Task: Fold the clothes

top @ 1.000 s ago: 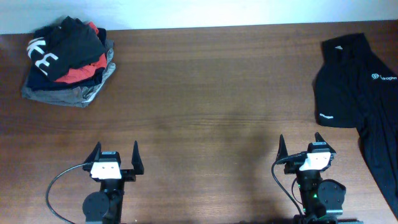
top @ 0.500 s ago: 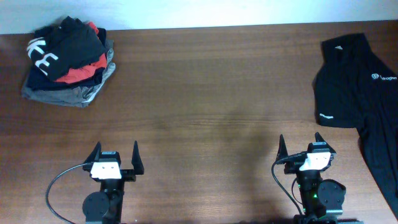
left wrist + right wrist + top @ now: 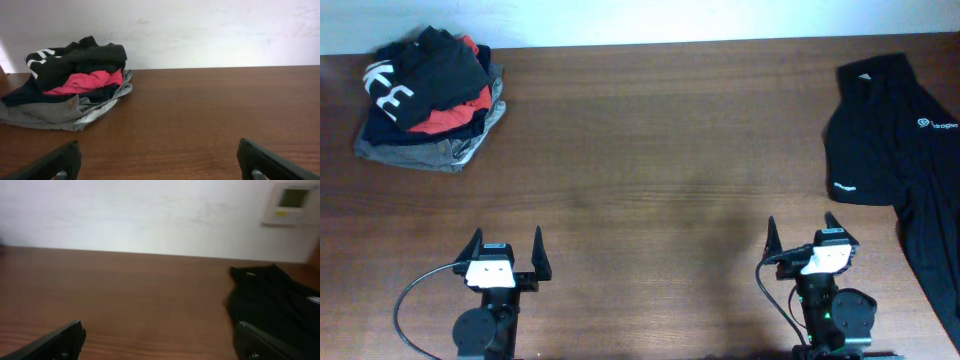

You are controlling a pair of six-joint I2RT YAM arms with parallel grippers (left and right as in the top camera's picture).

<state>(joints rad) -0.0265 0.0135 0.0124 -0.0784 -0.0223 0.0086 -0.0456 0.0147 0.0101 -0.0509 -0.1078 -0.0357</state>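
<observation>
The clothes, one black long-sleeved top (image 3: 885,130) with a small white round logo and white lettering, lie spread at the table's right edge and run off the frame. In the right wrist view the black top (image 3: 272,302) lies ahead to the right. My right gripper (image 3: 807,232) stands open near the front edge, left of the top and apart from it, with nothing between its fingers (image 3: 55,342). My left gripper (image 3: 506,240) stands open at the front left, also with nothing in it; its fingers (image 3: 272,160) frame bare wood.
A pile of folded garments (image 3: 428,95), with black, red, navy and grey layers, sits at the back left corner; the pile (image 3: 70,82) is far ahead of the left gripper. The brown wooden table (image 3: 650,150) ends at a white wall. A thermostat (image 3: 292,202) hangs there.
</observation>
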